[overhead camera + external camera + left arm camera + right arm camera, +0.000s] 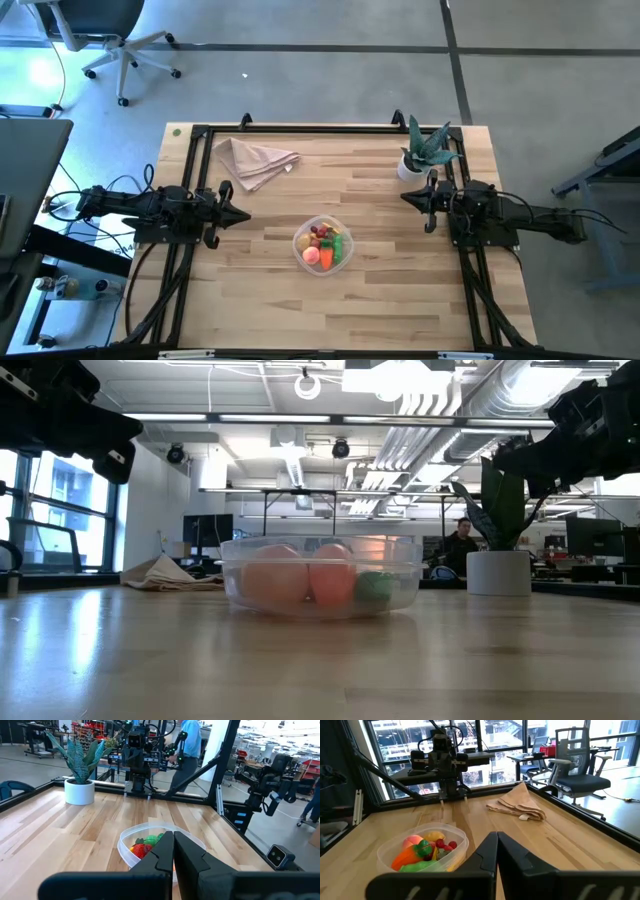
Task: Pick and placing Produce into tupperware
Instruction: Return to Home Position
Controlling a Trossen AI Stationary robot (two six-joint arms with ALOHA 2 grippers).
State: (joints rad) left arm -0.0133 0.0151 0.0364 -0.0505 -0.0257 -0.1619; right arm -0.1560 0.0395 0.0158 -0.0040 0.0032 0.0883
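The clear round tupperware (323,244) stands on the wooden table, a little near of its middle. Inside lies the produce (423,852): an orange carrot, green pieces, a yellow piece and red-pink fruits. My left gripper (244,214) is shut at the table's left side, pointing level toward the middle, above the wood. My right gripper (406,196) is shut at the right side, also level, facing the left one. Neither touches anything. In the low view the tupperware (320,575) shows pink and green pieces through its wall.
A folded beige napkin (255,159) lies at the far left of the table. A spiky green plant in a white pot (420,152) stands at the far right, close to my right arm. A black frame (300,130) runs along the table's edges. A person stands in the room beyond.
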